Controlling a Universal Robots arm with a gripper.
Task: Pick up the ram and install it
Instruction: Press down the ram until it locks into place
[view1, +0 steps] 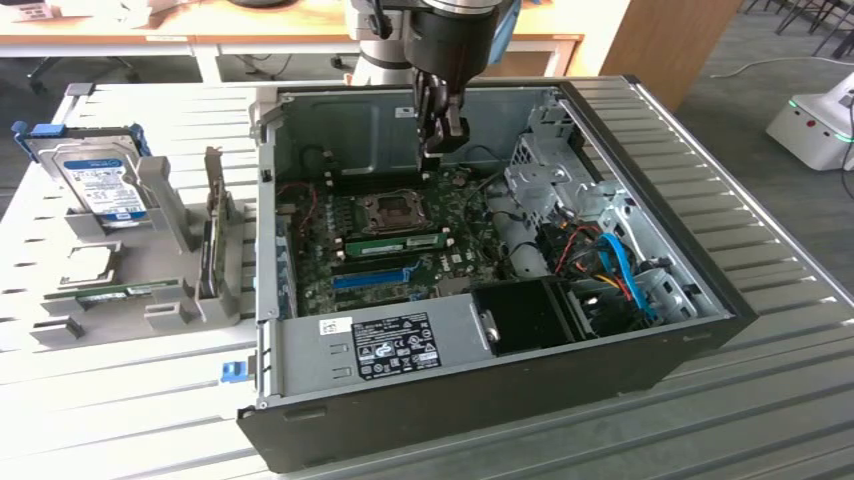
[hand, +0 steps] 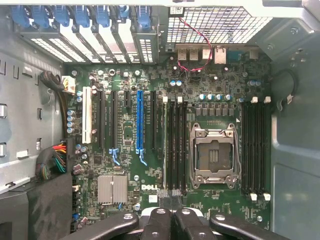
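Ram (view1: 399, 243) sits on the motherboard (view1: 461, 262) while the fingers (hand: 159, 222), pressed together and empty, hover above.

Ribbed table (view1: 801, 380) — computer case (view1: 441, 400), grey rack (view1: 174, 305)

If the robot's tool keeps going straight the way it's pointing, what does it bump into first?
The shut tool would probably hit the green motherboard, at the long black memory slots beside the silver processor socket. Depth is hard to judge.
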